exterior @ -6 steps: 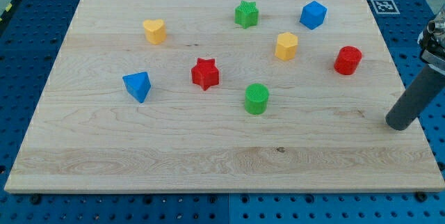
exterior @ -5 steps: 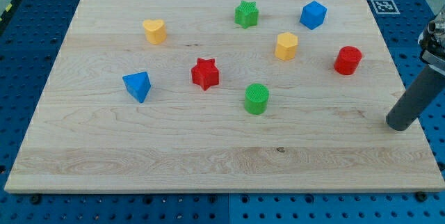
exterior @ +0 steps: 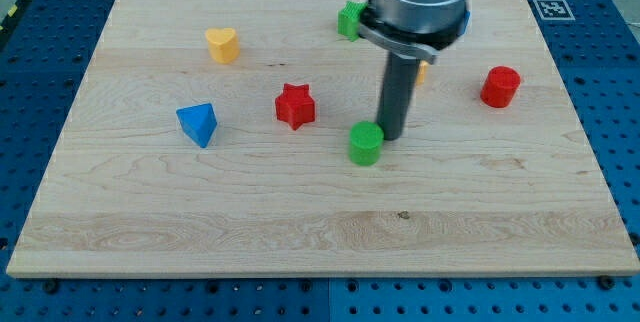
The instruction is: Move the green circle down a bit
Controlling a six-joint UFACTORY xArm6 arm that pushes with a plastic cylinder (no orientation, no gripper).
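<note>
The green circle (exterior: 366, 145) sits near the middle of the wooden board (exterior: 150, 212). My tip (exterior: 391, 139) rests on the board just to the right of the green circle and slightly above it, touching or nearly touching its upper right side. The arm's body comes down from the view's top and hides most of the yellow block and the blue block behind it.
A red star (exterior: 295, 105) lies left of the green circle. A blue pyramid (exterior: 198, 123) is further left. A yellow heart (exterior: 222, 44) is upper left. A green star (exterior: 349, 19) is partly hidden at the top. A red cylinder (exterior: 500, 86) is at the right.
My tip has moved from the board's right edge leftward to the green circle's upper right side. The green circle has shifted slightly left and down.
</note>
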